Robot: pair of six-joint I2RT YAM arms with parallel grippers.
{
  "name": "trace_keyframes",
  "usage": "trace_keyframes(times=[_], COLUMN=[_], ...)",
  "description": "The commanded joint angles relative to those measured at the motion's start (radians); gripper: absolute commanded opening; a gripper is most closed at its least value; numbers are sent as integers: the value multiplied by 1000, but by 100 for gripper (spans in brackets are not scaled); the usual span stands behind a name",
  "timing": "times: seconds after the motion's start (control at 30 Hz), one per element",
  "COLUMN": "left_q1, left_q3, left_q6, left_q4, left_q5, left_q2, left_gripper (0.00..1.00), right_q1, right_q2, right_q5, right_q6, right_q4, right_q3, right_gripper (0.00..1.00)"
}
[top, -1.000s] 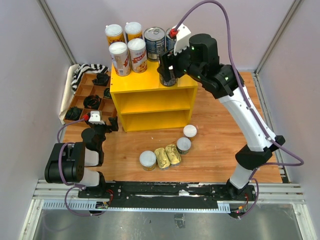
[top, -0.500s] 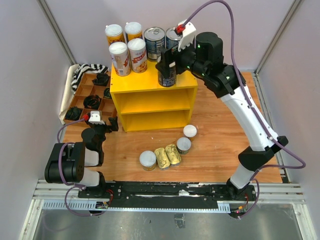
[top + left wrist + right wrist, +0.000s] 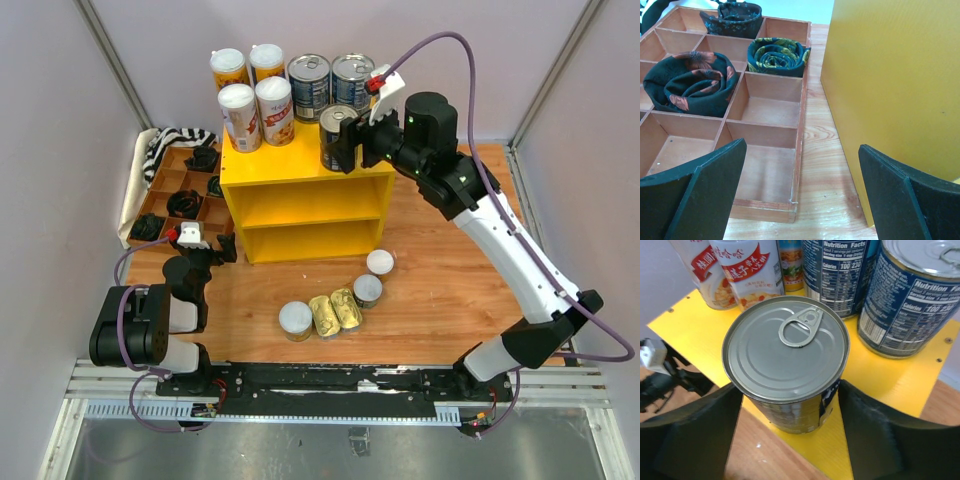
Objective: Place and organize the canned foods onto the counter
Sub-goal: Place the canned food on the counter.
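Observation:
My right gripper (image 3: 343, 140) is shut on a silver-topped dark-labelled can (image 3: 786, 347), which stands upright at the front edge of the yellow counter's top (image 3: 290, 160). My fingers (image 3: 700, 430) press on both of its sides. Two more silver-topped cans (image 3: 309, 85) (image 3: 352, 78) and several tall white-lidded cans (image 3: 238, 115) stand behind it on the top. On the floor lie two short white-lidded cans (image 3: 380, 262) (image 3: 295, 318), one silver-topped can (image 3: 367, 290) and two gold-topped tins (image 3: 334, 311). My left gripper (image 3: 802, 150) is open and empty, low beside the counter's left side (image 3: 890, 75).
A brown divided wooden tray (image 3: 797, 150) with rolled dark cloths (image 3: 690, 87) lies left of the counter, with a striped cloth (image 3: 170, 140) behind it. The counter's two open shelves (image 3: 305, 205) hold nothing. Walls close in the workspace on both sides.
My right gripper has carried the silver-topped can a little back and right along the counter's top, and the arm has swung right. The left arm has not moved.

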Motion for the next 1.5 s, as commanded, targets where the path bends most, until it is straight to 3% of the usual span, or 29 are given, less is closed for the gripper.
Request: trace_keyframes(times=[0.0, 0.17, 0.47, 0.5, 0.57, 0.63, 0.67, 0.83, 0.9, 1.0, 1.17, 1.47], left_q1=[-6, -5, -4, -5, -5, -5, -5, -5, -5, -4, -5, -4], left_q3=[11, 10, 10, 11, 11, 11, 11, 11, 11, 12, 10, 11], left_q6=[13, 13, 12, 12, 13, 12, 12, 13, 13, 13, 12, 12], left_q4=[18, 17, 18, 16, 18, 18, 19, 17, 18, 18, 18, 17], left_q5=[4, 6, 6, 6, 6, 5, 6, 6, 6, 6, 6, 6], left_q2=[5, 6, 5, 5, 6, 6, 6, 6, 6, 6, 5, 5], left_gripper=[100, 100, 100, 100, 100, 100, 100, 100, 100, 100, 100, 100], right_q1=[-14, -15, -14, -14, -14, -18, -22, -33, -33, -33, -35, -35], right_q2=[-10, 33, 138, 148, 157, 142, 124, 6, -14, -5, 53, 116], right_q5=[-11, -26, -49, -54, -64, -63, -58, -53, -60, -65, -107, -127], right_q6=[-1, 7, 24, 22, 10, 1, 0, 6, 12, 12, 13, 24], right_q4=[77, 86, 111, 109, 98, 95, 101, 177, 201, 218, 219, 224], right_q3=[-26, -4, 78, 85, 94, 80, 59, -96, -133, -141, -87, -18], right_gripper=[69, 43, 45, 49, 77, 95, 100, 99, 94, 72, 51, 42])
